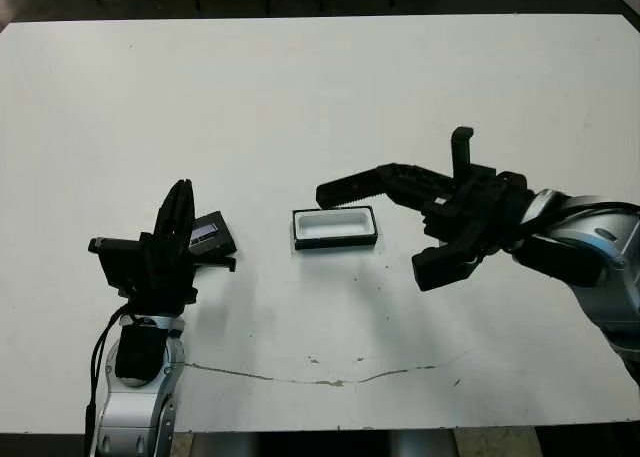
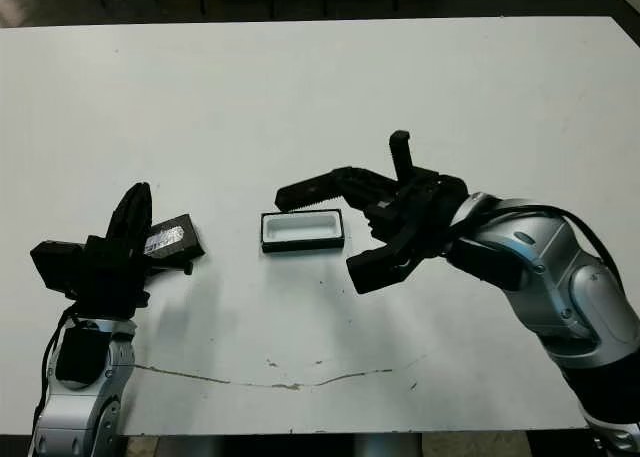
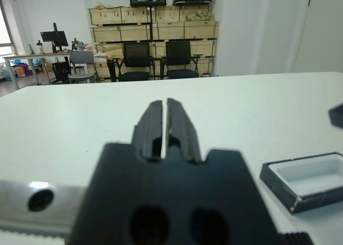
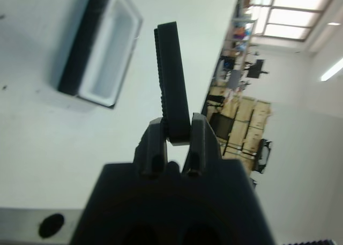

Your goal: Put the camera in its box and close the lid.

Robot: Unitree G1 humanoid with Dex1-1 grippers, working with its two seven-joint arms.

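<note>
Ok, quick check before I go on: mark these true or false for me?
1. The camera is already in the box. False: the box is empty and the right gripper is shut on the camera, off the table.
2. The box is open, with its white lining showing. True.
3. The left gripper holds the lid. False: its fingers are shut on nothing, and the lid lies on the table beside it.
4. The lid lies to the robot's left of the box, apart from it. True.
</note>
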